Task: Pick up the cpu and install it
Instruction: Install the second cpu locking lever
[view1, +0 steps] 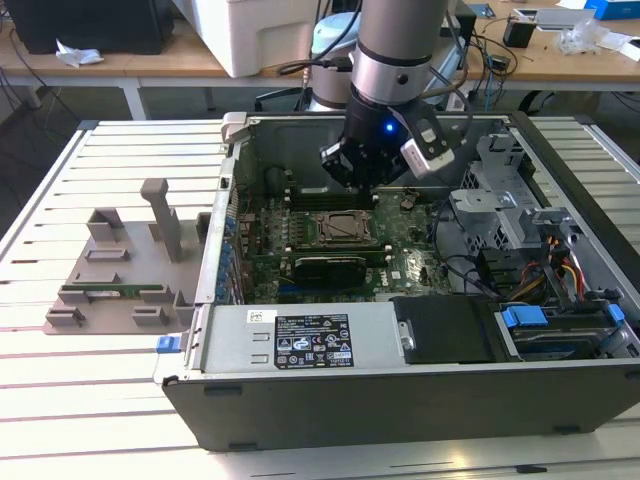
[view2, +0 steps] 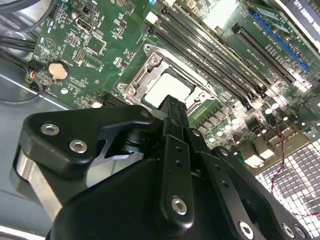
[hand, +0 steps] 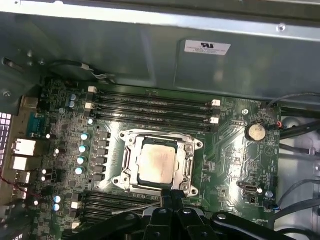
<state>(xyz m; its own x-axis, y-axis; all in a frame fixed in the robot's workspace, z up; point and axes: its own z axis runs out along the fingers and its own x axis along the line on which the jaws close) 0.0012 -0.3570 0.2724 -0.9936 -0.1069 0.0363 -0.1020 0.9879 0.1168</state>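
- The arm's gripper (view1: 362, 170) hangs inside an open computer case (view1: 400, 400) lying on a slatted white table (view1: 90, 400), just above the motherboard (view1: 300, 265) and behind the socket frame (view1: 345, 228) in the exterior view; a blue light glows on the wrist.
- The cpu (hand: 156, 162) sits flat inside the metal socket frame (hand: 129, 165) in the first wrist view — silver top up, nothing gripping it; the second wrist view shows the same chip (view2: 167, 87) as a bright square just past the black fingers (view2: 172, 107).
- In both wrist views the fingers (hand: 171, 196) meet at a narrow tip with nothing between them; the tip lies near the frame's edge, and contact cannot be told.
- The exterior view alone takes in a grey plastic fixture (view1: 120, 270) on the table at its left, a silver power supply (view1: 330, 340) with a white label and blue drive latches (view1: 522, 318) at its right.
- The first wrist view adds a coin battery (hand: 255, 131), memory slots (hand: 155, 107) beside the socket and a white sticker (hand: 207, 47) on the case wall; its print is too small to read.
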